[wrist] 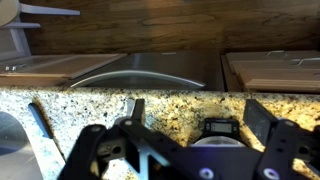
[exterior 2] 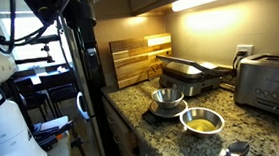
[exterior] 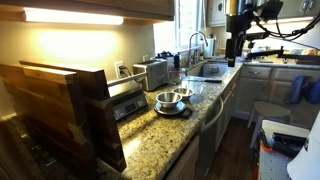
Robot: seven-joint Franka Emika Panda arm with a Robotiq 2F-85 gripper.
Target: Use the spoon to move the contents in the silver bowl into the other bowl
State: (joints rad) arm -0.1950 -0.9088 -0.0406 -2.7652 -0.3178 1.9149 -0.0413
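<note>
The silver bowl (exterior 2: 202, 121) with yellow contents stands on the granite counter near the toaster; it also shows in an exterior view (exterior: 187, 93). A smaller steel bowl (exterior 2: 166, 98) sits on a dark scale (exterior 2: 165, 112), also seen in an exterior view (exterior: 168, 99). A shiny spoon (exterior 2: 235, 149) lies at the counter's front edge. My gripper (wrist: 195, 105) is open and empty, off the counter's front edge, facing the scale's display (wrist: 215, 127). The arm shows in both exterior views (exterior: 235, 40) (exterior 2: 85, 52), away from the bowls.
A toaster (exterior 2: 270, 83), a panini press (exterior 2: 194, 74) and a wooden cutting board (exterior 2: 138, 58) line the back of the counter. A sink with a faucet (exterior: 200, 45) is at the far end. A dark slim object (wrist: 38, 118) lies on the counter.
</note>
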